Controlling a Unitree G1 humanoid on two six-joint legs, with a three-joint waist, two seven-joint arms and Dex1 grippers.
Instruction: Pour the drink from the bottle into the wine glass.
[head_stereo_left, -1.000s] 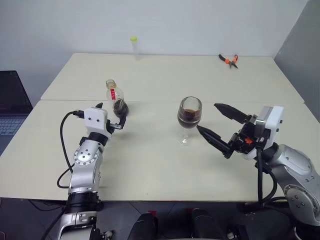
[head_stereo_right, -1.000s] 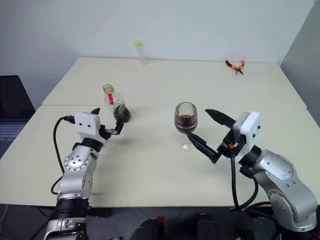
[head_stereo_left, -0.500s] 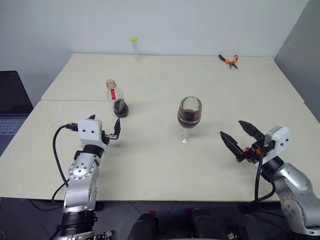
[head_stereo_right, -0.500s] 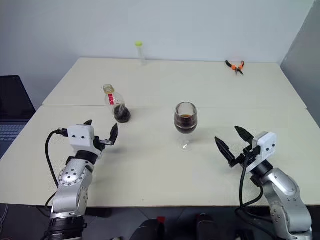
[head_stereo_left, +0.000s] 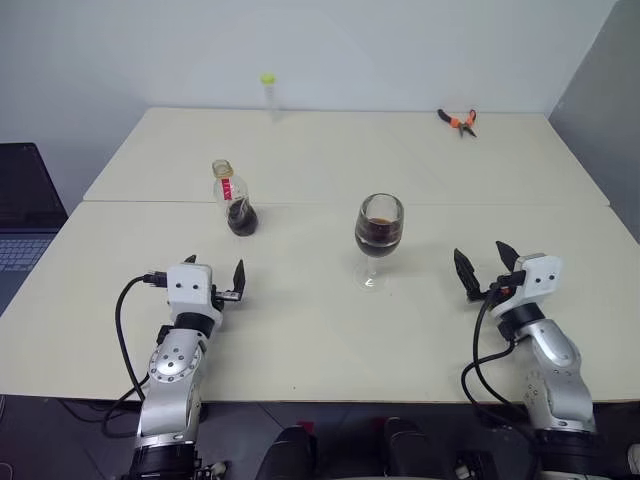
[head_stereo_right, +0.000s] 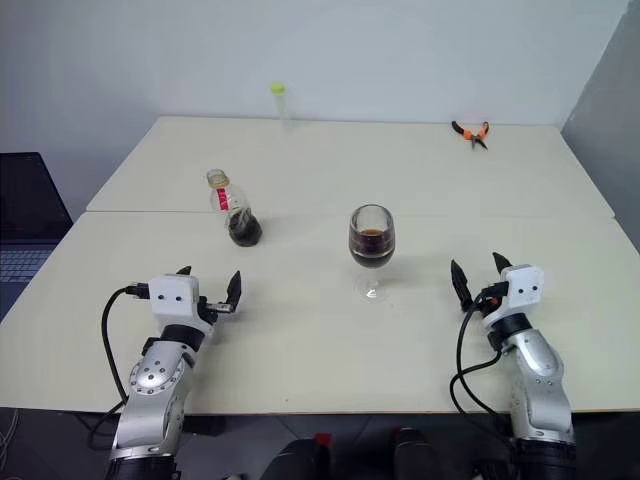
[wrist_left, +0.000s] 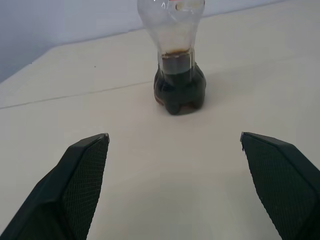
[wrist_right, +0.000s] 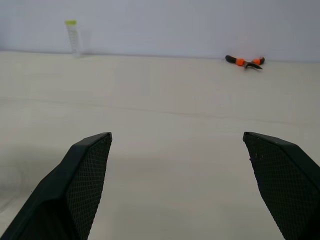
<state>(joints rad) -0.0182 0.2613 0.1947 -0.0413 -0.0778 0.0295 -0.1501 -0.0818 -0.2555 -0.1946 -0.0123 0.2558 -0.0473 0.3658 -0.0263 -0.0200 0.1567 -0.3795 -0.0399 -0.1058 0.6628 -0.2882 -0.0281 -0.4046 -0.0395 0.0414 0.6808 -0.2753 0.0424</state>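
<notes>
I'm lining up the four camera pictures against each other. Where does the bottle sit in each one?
Left eye view: the bottle stands upright, left of the wine glass.
Right eye view: same spot, left of the glass.
Left wrist view: straight ahead, between and beyond the open fingers.
Right wrist view: not in it.
Shared landmark: the seam across the table.

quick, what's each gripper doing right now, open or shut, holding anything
Left gripper: open, holding nothing; it points at the small clear plastic bottle of dark drink.
Right gripper: open, holding nothing, to the right of the clear stemmed wine glass.
</notes>
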